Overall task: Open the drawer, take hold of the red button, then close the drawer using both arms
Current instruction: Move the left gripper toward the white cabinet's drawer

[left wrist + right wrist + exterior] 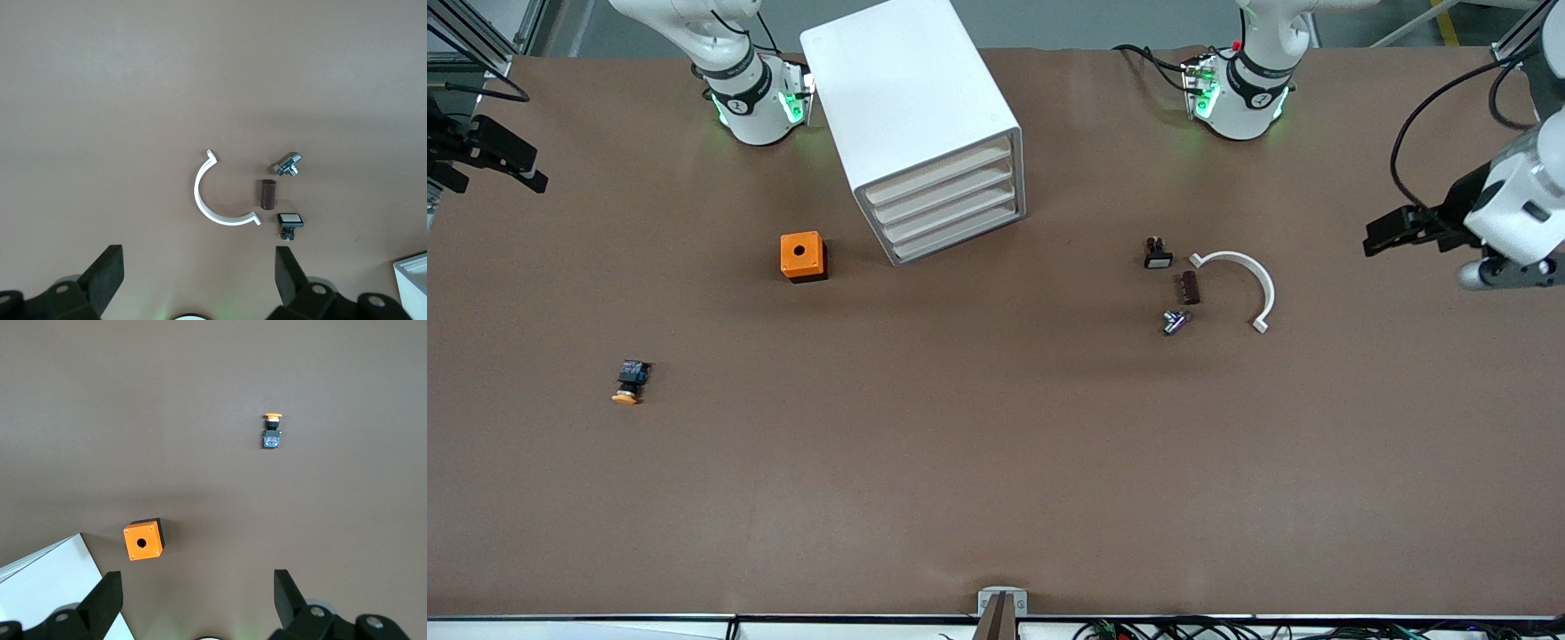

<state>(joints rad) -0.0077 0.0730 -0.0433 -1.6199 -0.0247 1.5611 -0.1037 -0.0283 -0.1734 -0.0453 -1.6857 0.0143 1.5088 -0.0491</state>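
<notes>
The white cabinet (pixel 907 89) stands between the two arm bases, and its four beige-fronted drawers (pixel 947 200) are all shut. The red-capped button is hidden. A similar button with an orange-yellow cap (pixel 627 382) lies on the table toward the right arm's end and also shows in the right wrist view (pixel 271 433). My left gripper (pixel 1376 238) hangs open and empty over the left arm's end of the table. My right gripper (pixel 520 169) hangs open and empty over the right arm's end. Both pairs of fingers (pixel 107 273) (pixel 107 597) stand wide apart.
An orange box with a hole (pixel 802 256) sits beside the cabinet. A white half-ring (pixel 1240 284), a brown cylinder (pixel 1190 287), a metal fitting (pixel 1176 322) and a small black part with a white face (pixel 1157 254) lie together toward the left arm's end.
</notes>
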